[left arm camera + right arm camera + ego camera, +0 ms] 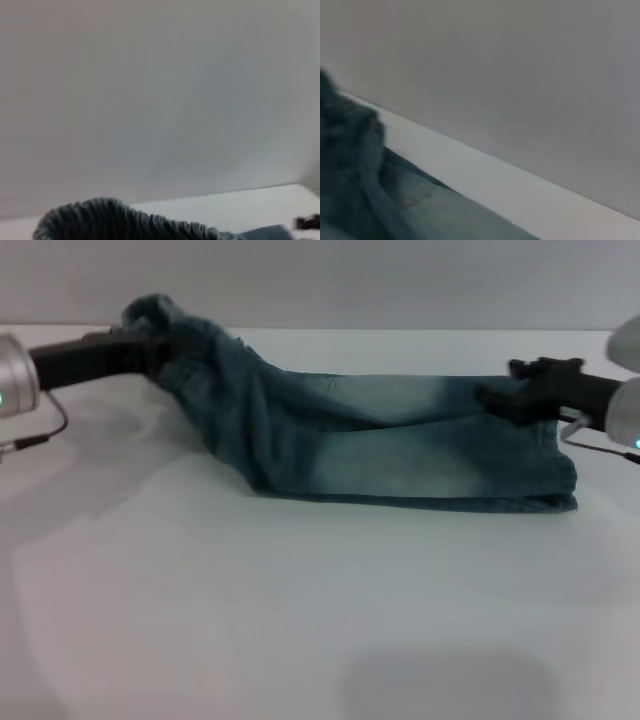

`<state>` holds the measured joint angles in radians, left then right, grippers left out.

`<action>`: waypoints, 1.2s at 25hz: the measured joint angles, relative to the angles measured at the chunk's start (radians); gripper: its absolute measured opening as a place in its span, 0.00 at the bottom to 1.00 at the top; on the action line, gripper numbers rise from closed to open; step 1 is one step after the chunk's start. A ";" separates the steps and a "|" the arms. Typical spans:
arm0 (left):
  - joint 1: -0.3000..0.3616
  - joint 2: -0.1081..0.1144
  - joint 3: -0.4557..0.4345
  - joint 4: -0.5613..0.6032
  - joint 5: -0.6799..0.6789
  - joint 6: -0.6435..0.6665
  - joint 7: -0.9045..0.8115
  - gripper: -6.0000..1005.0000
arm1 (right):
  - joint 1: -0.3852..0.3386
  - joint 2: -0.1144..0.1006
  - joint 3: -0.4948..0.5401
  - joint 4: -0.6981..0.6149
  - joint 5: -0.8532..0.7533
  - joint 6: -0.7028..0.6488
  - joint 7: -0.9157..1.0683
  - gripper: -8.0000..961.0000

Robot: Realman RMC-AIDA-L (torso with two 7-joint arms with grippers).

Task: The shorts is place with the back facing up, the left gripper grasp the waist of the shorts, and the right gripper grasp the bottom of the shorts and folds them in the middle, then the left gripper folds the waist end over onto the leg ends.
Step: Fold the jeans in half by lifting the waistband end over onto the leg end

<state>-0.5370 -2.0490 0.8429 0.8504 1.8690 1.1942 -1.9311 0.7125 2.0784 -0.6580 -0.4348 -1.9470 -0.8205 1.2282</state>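
Lying along the far half of the white table [300, 620], already folded lengthwise into a long narrow band, the shorts [400, 445] in the head view, with the waist [165, 325] bunched and raised off the surface near the far left corner and the bottom of the shorts [545, 485] flat toward the right edge. Clamped on that gathered waist, the left gripper [135, 345], jaws buried in the ruffles and closed on cloth. Reaching in from the right edge onto the far hem corner, the right gripper [510, 400]; those jaws are part open, not pinching the denim. Drooping in a soft slope from the raised waist down to the table, so limp, fairly light, not slippery and not fragile by the look of it; likely to sag and unfold if carried by one layer only. Best taken through all layers of the thick elastic band, which gives the firmest bite. Showing in the left wrist view the ruffled waist [115, 220], the table against the pale wall [160, 90] and the right gripper's tip at the right edge, with no left fingers visible. Showing in the right wrist view dark denim [395, 200] beside the table's far edge [520, 190], again with no fingers seen.
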 joint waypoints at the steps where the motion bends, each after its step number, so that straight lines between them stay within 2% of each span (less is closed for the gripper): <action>1: 0.000 0.000 0.000 0.000 0.000 0.000 0.000 0.06 | 0.010 0.001 -0.011 0.009 0.007 0.000 -0.006 0.60; 2: -0.029 0.000 0.000 0.015 -0.013 0.037 0.000 0.06 | 0.017 0.002 -0.028 0.018 0.025 0.000 -0.013 0.60; 3: -0.029 0.000 0.000 0.015 -0.013 0.037 0.000 0.06 | 0.024 0.003 -0.051 0.026 0.050 0.000 -0.021 0.60; 7: -0.073 0.000 0.000 0.030 -0.019 0.078 -0.004 0.06 | 0.031 0.003 -0.210 0.040 0.226 -0.013 -0.066 0.60; 8: -0.084 0.000 0.001 0.030 -0.019 0.085 -0.006 0.06 | 0.031 0.003 -0.210 0.040 0.226 -0.013 -0.066 0.60; 13: -0.116 0.000 0.000 0.034 -0.019 0.113 -0.014 0.07 | 0.038 0.004 -0.386 0.041 0.337 -0.024 -0.067 0.60; 23: -0.146 0.000 0.001 0.025 -0.014 0.103 -0.016 0.08 | 0.043 0.008 -0.776 0.020 0.565 -0.026 -0.056 0.60; 25: -0.150 0.000 0.001 0.024 -0.013 0.102 -0.017 0.08 | 0.046 0.008 -0.799 0.015 0.578 -0.026 -0.056 0.60; 30: -0.152 -0.002 0.002 0.023 -0.013 0.097 -0.017 0.08 | 0.049 0.009 -0.937 -0.044 0.664 -0.026 -0.051 0.60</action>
<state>-0.6889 -2.0507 0.8451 0.8734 1.8557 1.2909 -1.9481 0.7620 2.0873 -1.5948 -0.4786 -1.2831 -0.8467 1.1771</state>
